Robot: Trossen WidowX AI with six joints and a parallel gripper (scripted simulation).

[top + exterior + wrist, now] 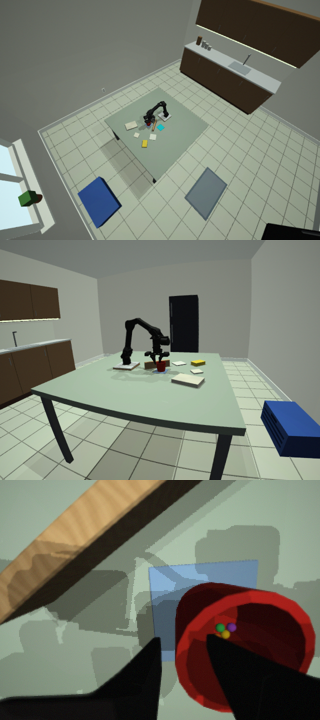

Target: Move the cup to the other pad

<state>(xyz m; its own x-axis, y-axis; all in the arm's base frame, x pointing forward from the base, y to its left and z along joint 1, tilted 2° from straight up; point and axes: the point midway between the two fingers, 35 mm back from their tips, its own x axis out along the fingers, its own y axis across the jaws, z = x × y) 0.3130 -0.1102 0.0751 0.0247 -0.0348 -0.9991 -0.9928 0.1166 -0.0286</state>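
Observation:
The red cup [148, 124] [161, 367] [260, 596] stands upright on the blue pad [156, 372] [170, 580]. Several small marbles [225, 634] lie inside it, among them green, purple and yellow ones. My gripper [157, 362] [183, 642] is partly open and points down at the cup's rim. In the wrist view one finger overlaps the cup's opening and the other is outside its wall; nothing is gripped between them. The cyan pad [160, 127] lies across the wooden bar from the cup; the bar hides it in the exterior view.
The wooden bar [154, 125] [149, 365] [75, 540] stands between the two pads, close to the cup. A cream slab [131, 125] [188, 380], a yellow block [144, 143] [197, 362], a white square [152, 137] [179, 363] and a small cream square [136, 135] [196, 371] lie around.

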